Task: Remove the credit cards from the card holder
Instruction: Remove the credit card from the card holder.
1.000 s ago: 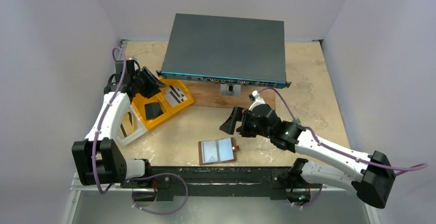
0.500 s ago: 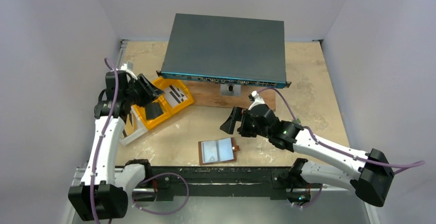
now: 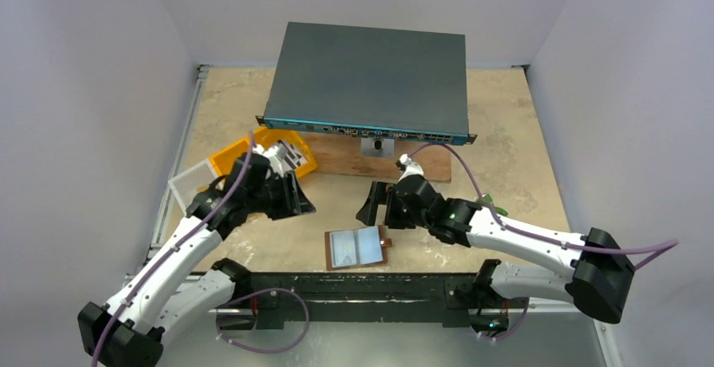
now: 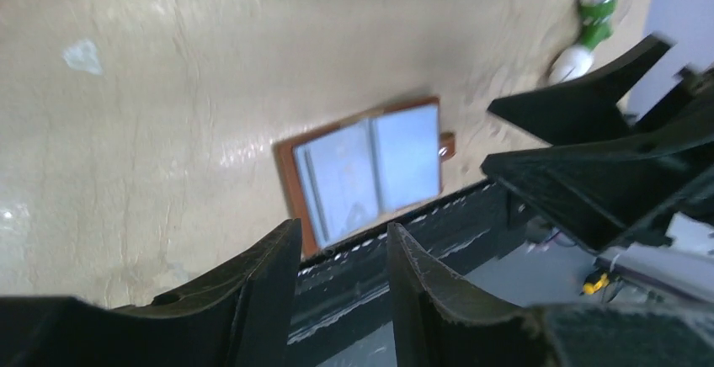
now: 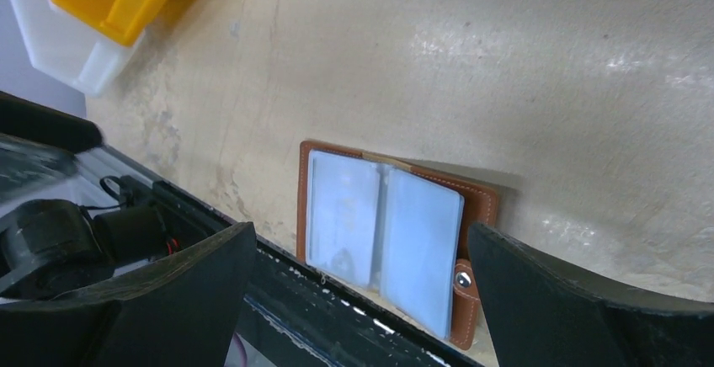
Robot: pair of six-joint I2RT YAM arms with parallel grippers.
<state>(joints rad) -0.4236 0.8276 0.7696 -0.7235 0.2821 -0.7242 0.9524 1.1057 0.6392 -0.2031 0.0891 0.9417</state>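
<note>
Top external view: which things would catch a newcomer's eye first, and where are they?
A large dark grey device fills the far middle of the table. Near the front edge the brown card holder lies open, showing pale pockets, with the left pincer and the right pincer open on either side, a little farther in. A yellow tray shows at the left.

Showed the card holder (image 4: 370,173) open flat on the table (image 4: 168,89), pale inner side up, beyond the parted left gripper (image 4: 341,232); right gripper (image 4: 488,137) spread near its strap tab (image 4: 446,144).
</note>
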